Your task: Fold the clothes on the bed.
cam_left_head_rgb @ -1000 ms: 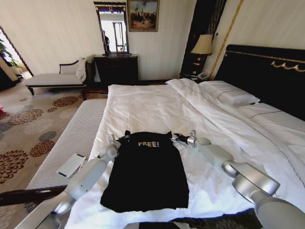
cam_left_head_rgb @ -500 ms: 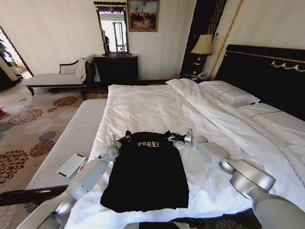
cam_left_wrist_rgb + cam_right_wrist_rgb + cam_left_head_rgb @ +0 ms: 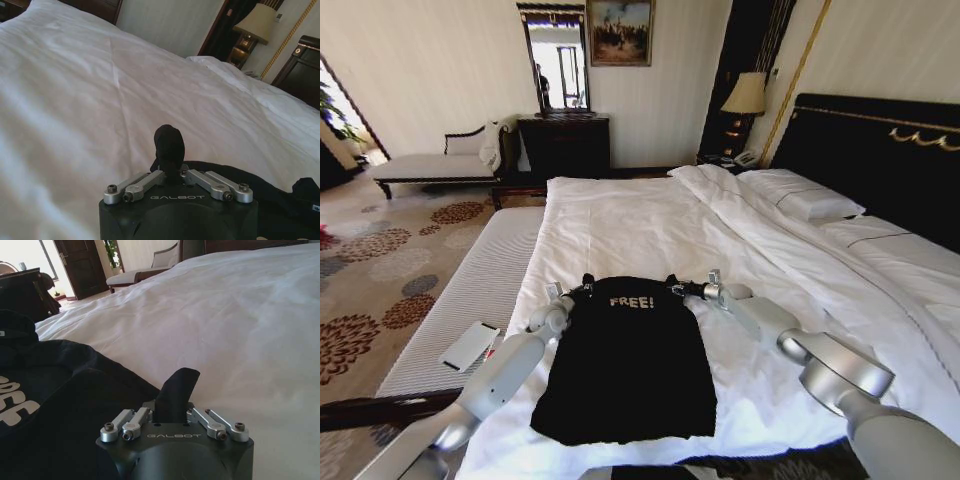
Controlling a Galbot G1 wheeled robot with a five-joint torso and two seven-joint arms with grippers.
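The soft black short-sleeved T-shirt (image 3: 625,365) with the small white "FREE!" print lies spread on the near end of the large white-sheeted double bed (image 3: 640,225), sleeves tucked in so it forms a long panel, its print end away from the robot. Both arms reach out along its sides. The left gripper (image 3: 582,288) sits at the far left corner of the shirt, and in the left wrist view the left gripper's (image 3: 168,150) jaws are pressed together, with a bunch of black cloth pinched between them and the shirt's edge lying just beside. The right gripper (image 3: 675,288) is at the far right corner, next to the print; from its own wrist camera the right gripper (image 3: 175,390) is closing its jaws on a fold of the same black fabric, the shirt (image 3: 55,405) spreading off to one side with part of the white lettering showing. A dark wood headboard with gold trim (image 3: 890,160) rises at the right, white pillows (image 3: 810,200) in front of it.
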